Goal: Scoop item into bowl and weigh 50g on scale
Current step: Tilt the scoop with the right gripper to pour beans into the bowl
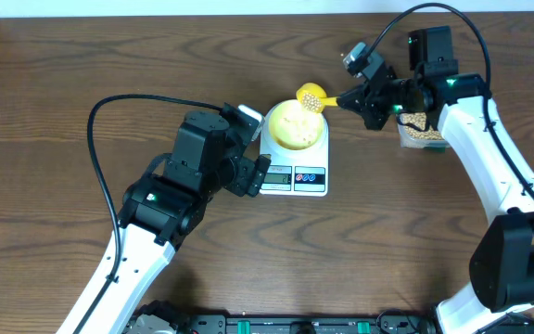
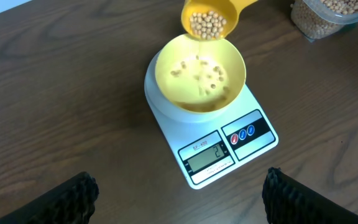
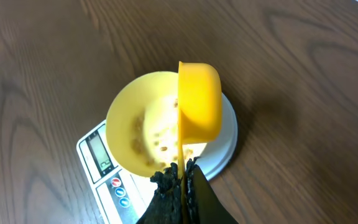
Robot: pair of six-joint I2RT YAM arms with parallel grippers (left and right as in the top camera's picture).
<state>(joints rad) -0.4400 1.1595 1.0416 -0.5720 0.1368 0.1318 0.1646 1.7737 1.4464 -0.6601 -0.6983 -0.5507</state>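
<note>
A pale-yellow bowl (image 1: 294, 125) stands on the white scale (image 1: 293, 176), with a few tan beans (image 2: 205, 76) in it. My right gripper (image 1: 358, 97) is shut on the handle of a yellow scoop (image 1: 311, 96), tilted over the bowl's far edge with beans (image 2: 207, 25) in its cup. In the right wrist view the scoop (image 3: 199, 99) is on its side above the bowl (image 3: 143, 124), its handle between the fingers (image 3: 183, 177). My left gripper (image 2: 179, 193) is open and empty, just left of the scale (image 2: 222, 149), whose display is lit.
A clear plastic tub (image 1: 421, 132) of beans stands right of the scale, under my right arm; it shows at the top right in the left wrist view (image 2: 328, 15). The table is dark wood.
</note>
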